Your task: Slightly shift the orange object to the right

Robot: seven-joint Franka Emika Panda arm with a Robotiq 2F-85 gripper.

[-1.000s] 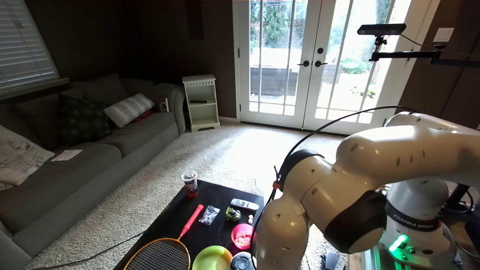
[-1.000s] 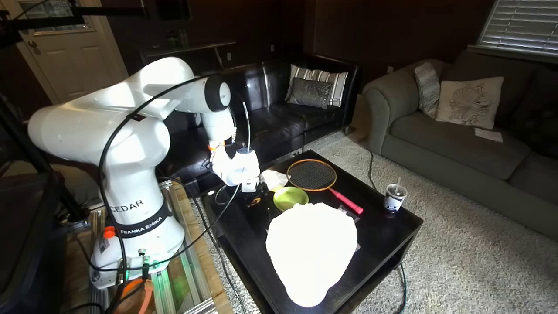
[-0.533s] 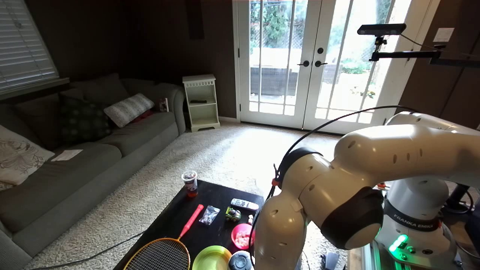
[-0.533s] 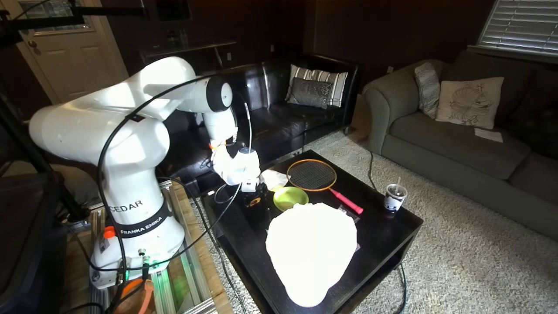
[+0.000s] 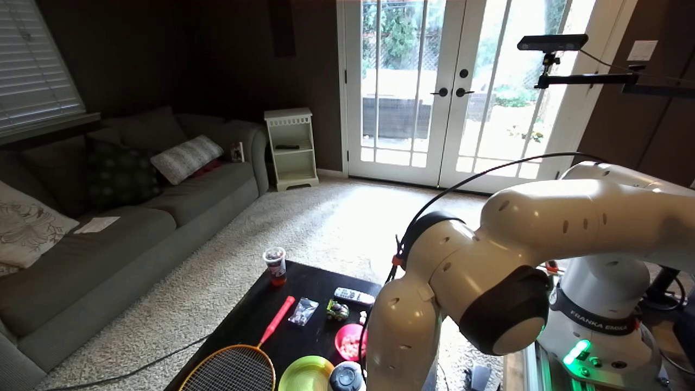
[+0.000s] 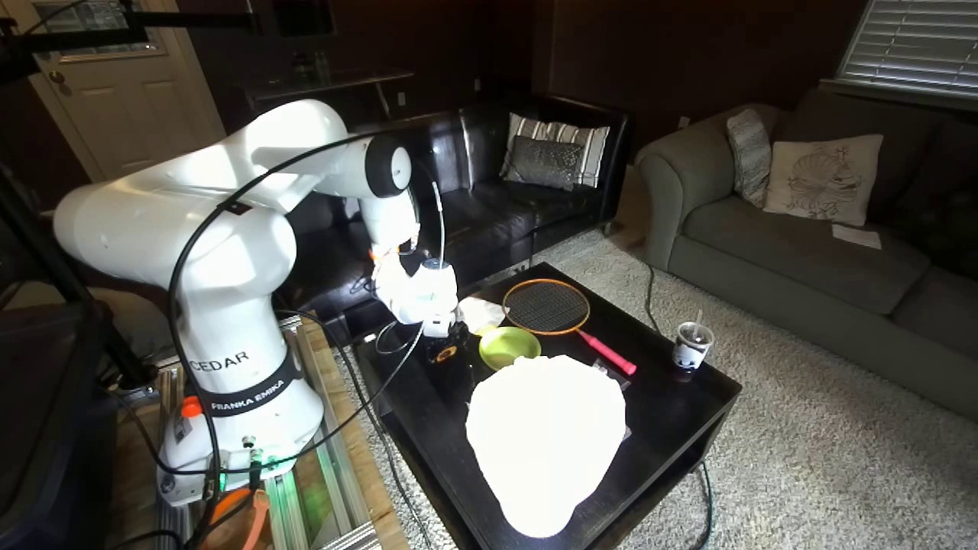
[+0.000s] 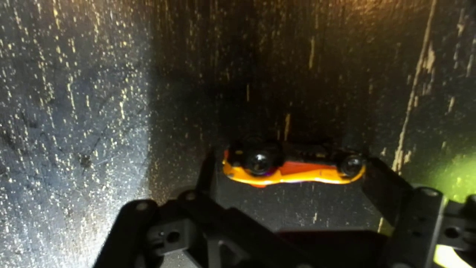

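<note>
Arm point(image 6: 252, 248) lettered CEDAR and FRANKA EMIKA, pincer point(image 7: 291, 165) apart astride orange car point(image 7: 305, 170) on bench point(image 6: 661, 412), green bowl point(image 6: 508, 346) near at three o'clock

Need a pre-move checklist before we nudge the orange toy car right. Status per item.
1. Orange toy car between the fingers of the end effector: ok in the wrist view; fingers spread.
2. Contact at both car ends: cannot tell; a slim gap seems to show at the picture's left end.
3. Car down on the table: ok, apparently lying on its side.
4. Clearance to the green bowl: cannot tell; it sits nearby in an exterior view.
5. Whose "right" is meant: cannot tell from the pictures; confirm first.
6. Exterior visibility: not ok; white glare washes out part of the scene.
</note>
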